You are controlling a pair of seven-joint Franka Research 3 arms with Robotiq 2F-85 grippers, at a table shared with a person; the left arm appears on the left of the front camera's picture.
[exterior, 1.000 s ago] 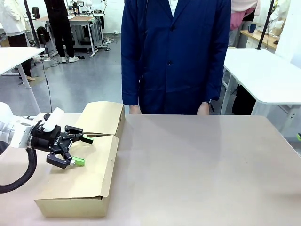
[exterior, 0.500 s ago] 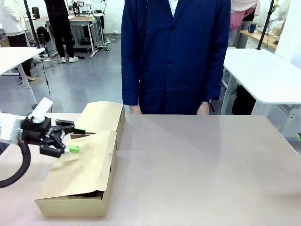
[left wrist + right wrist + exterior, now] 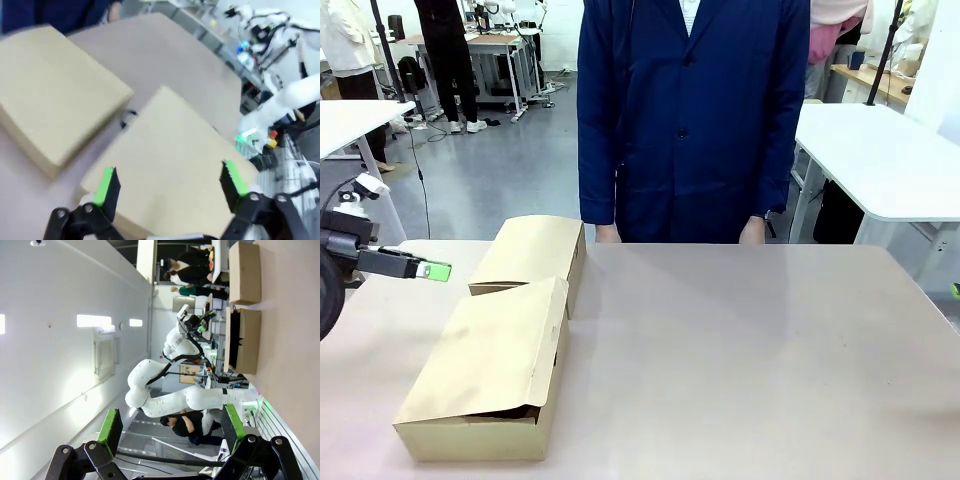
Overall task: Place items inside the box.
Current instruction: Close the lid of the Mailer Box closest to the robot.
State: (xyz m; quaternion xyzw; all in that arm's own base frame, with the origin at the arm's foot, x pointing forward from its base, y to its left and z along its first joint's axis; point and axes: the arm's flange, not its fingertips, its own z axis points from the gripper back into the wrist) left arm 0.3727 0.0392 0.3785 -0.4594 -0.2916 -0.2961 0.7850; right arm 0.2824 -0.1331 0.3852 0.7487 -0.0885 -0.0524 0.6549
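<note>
Boxes: two, box [image 3: 485,385] lidded | left tool [image 3: 170,182] wide | right tool [image 3: 171,426] wide

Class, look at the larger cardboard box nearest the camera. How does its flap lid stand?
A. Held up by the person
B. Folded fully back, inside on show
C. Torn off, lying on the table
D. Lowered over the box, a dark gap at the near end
D: the flap lid lies down over the larger box, with a dark gap under its near edge.

Left wrist camera above 2 cardboard boxes

The left gripper [image 3: 167,187] hangs open over the box [image 3: 172,165], lid down; the smaller box [image 3: 55,97] lies just beside it on the table [image 3: 170,55].
</note>
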